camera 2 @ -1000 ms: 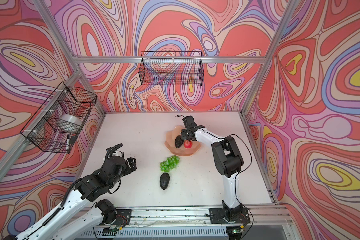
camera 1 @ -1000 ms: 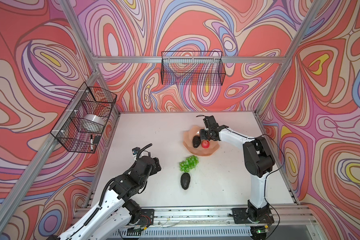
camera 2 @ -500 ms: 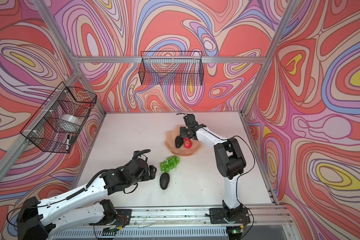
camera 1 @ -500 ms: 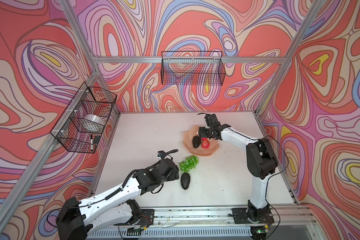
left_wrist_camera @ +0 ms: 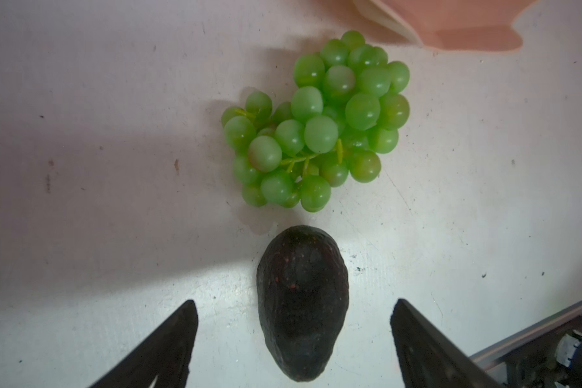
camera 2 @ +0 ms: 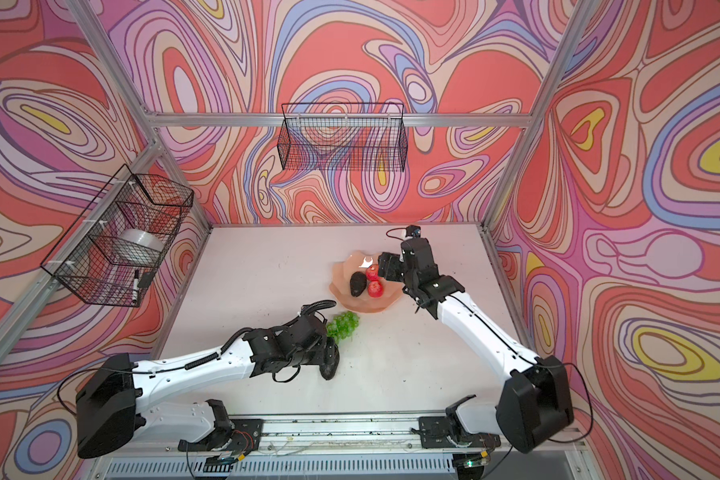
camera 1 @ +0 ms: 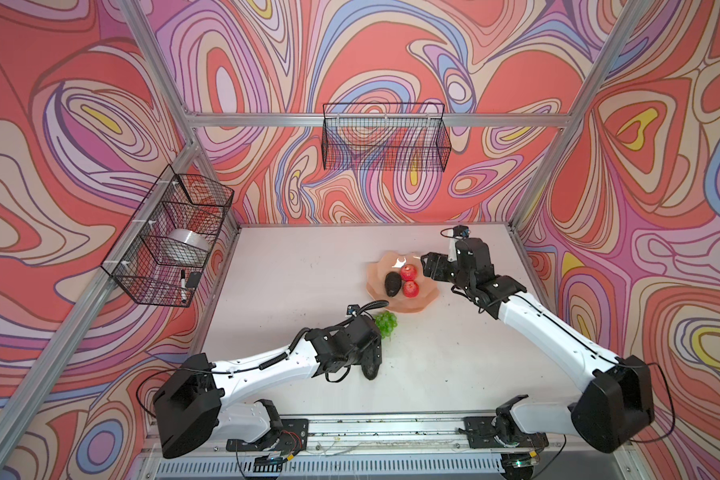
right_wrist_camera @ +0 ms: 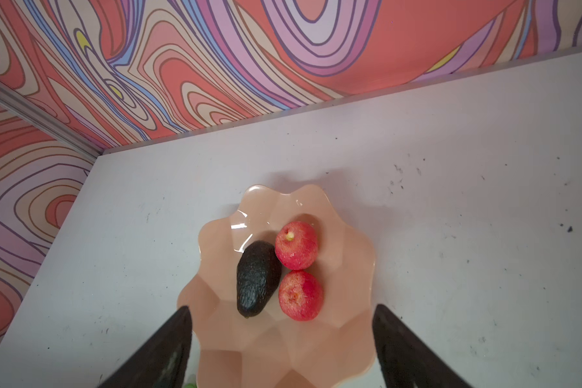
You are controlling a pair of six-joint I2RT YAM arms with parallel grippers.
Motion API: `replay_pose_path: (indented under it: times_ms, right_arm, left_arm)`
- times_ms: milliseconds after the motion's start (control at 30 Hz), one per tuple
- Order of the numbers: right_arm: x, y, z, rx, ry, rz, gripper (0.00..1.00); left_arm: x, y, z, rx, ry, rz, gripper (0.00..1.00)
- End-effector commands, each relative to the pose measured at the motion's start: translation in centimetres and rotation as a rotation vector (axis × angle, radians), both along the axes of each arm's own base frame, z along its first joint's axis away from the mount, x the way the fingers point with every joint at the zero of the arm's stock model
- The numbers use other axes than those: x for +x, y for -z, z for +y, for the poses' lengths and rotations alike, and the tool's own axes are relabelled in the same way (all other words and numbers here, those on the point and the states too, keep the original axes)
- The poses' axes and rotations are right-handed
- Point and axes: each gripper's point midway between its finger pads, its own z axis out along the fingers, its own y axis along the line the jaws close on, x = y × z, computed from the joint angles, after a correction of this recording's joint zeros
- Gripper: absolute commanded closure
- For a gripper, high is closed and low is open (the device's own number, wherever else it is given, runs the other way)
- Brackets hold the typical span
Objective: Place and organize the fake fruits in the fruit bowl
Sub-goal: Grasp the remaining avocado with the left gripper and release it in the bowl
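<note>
1. The wide peach-coloured faceted fruit bowl (right_wrist_camera: 357,268), right of the table's middle, holds two touching round red apples (right_wrist_camera: 296,245) and one dark bumpy avocado (right_wrist_camera: 256,278), clustered so that room is left.
2. The bright green grape bunch (left_wrist_camera: 316,124) and second dark avocado (left_wrist_camera: 301,262) lie on the white tabletop (left_wrist_camera: 81,168) just outside it.
3. The left gripper (left_wrist_camera: 294,302) straddles that avocado, jaws wide, apparently lined up to grasp.
4. The right gripper (camera 1: 430,266) hovers empty, jaws spread, at the bowl's rim.

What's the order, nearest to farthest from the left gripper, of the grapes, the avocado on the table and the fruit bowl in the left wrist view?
1. The avocado on the table: between the open fingers of the left gripper, untouched.
2. The grapes: just past the avocado's far tip.
3. The fruit bowl: beyond the grapes, only its rim showing.
</note>
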Motion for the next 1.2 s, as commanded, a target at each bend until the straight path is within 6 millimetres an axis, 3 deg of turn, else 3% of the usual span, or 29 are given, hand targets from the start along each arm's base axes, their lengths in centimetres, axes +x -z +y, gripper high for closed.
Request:
replay_pose_path:
  times_ms: [0, 133, 333, 433, 567, 700, 933, 1033, 1167]
  right_arm:
    - [-1.5, 0.8, -1.4, 0.000, 0.050, 0.021, 0.13]
    - [-2.7, 0.9, -2.2, 0.001, 0.069, 0.023, 0.13]
    - [-3.5, 1.1, -2.7, -0.002, 0.080, 0.024, 0.12]
    - [-3.6, 1.3, -2.8, -0.003, 0.082, 0.024, 0.12]
    - [-3.5, 1.8, -2.8, -0.011, 0.083, 0.032, 0.11]
    - [-3.5, 2.2, -2.9, -0.015, 0.085, 0.040, 0.11]
    - [-4.7, 2.0, -3.7, -0.016, 0.105, 0.039, 0.11]
    - [-6.0, 2.1, -4.2, -0.003, 0.114, 0.047, 0.10]
    - [-7.7, 3.1, -5.0, -0.001, 0.131, 0.074, 0.10]
  left_arm:
    - [-0.6, 1.3, -0.9, 0.018, 0.032, 0.053, 0.11]
    - [-1.1, 3.0, -1.9, 0.042, 0.065, 0.101, 0.18]
    - [-1.7, 4.0, -2.0, 0.061, 0.072, 0.150, 0.52]
    - [-1.7, 2.3, -1.2, 0.048, 0.063, 0.119, 0.55]
    - [-0.9, -1.8, -0.3, 0.044, 0.075, 0.018, 0.56]
    - [1.3, -6.5, -0.4, 0.044, 0.121, -0.115, 0.53]
    - [8.1, -9.9, -3.5, 0.017, 0.241, -0.180, 0.51]
    - [10.7, -10.5, -5.9, 0.053, 0.320, -0.200, 0.51]
    - [13.5, -8.9, -8.9, 0.066, 0.381, -0.155, 0.51]
